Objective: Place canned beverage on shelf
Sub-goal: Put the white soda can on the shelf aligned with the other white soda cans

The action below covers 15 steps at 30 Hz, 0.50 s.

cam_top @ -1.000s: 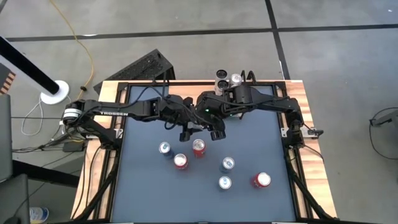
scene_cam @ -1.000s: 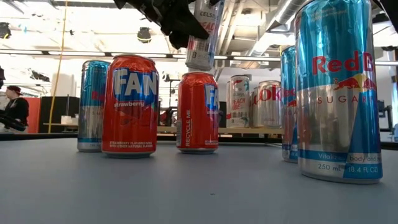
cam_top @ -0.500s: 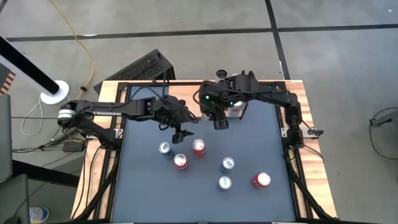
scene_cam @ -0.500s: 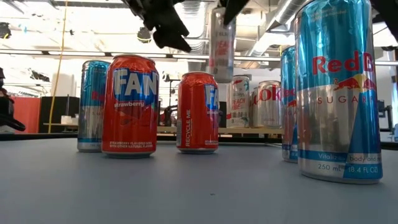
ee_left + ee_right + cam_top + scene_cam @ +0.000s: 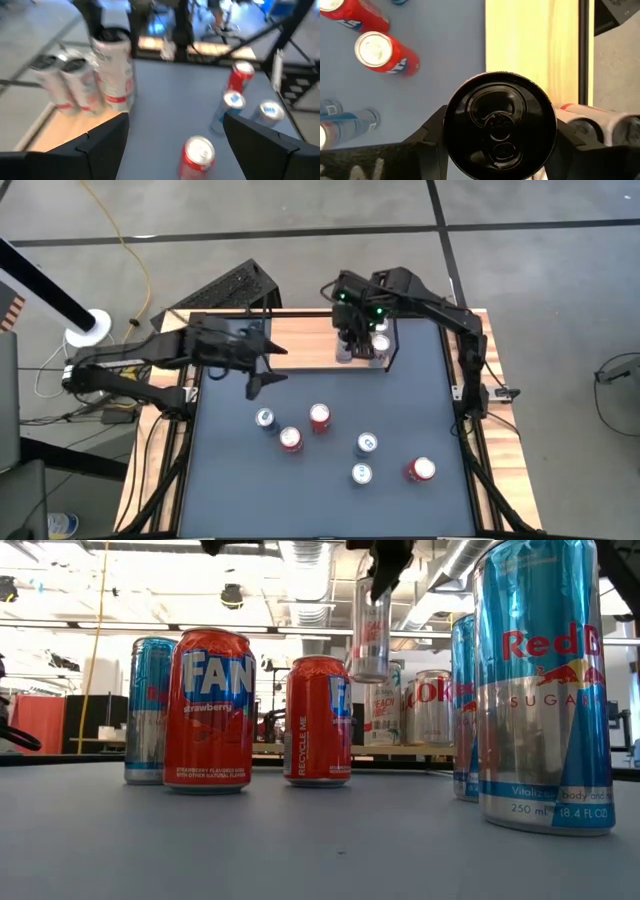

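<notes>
Canned beverage [image 5: 500,125] hangs upright in our right tool [image 5: 345,345], clamped around its body near the top, at twelve o'clock of the desk [image 5: 330,500], over the shelf [image 5: 530,40] beside several cans [image 5: 378,345] already there. We judge it stiff but thin-walled, smooth and slippery, so we grip moderately. Our left tool [image 5: 262,376] draws back at ten o'clock, released.

Right gripper [image 5: 347,345] at the far edge of the surface, pointing straight down, jaws closed on a slim can [image 5: 500,124] held upright. Left gripper [image 5: 257,383], jaws apart and unloaded, extends from the left side.
</notes>
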Each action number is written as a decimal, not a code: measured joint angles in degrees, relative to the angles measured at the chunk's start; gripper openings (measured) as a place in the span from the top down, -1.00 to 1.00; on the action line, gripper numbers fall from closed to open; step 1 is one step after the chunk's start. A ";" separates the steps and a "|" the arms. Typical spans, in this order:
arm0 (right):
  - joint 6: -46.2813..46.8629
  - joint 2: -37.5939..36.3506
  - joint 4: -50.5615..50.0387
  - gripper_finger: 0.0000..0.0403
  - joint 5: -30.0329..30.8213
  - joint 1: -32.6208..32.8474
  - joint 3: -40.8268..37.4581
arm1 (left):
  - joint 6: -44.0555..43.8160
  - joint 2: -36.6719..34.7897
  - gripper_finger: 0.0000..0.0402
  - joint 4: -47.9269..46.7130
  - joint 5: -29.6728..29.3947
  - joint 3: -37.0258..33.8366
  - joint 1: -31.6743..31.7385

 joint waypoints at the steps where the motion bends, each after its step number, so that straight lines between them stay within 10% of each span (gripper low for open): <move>1: -0.36 0.00 -0.06 -0.04 -0.57 -0.57 0.00 | 0.00 -1.23 -0.56 -0.05 -1.26 0.00 0.01; 15: -1.67 -4.36 2.59 -0.04 -2.55 -3.92 -12.24 | 0.68 -5.84 -0.56 -5.13 -6.27 0.00 0.04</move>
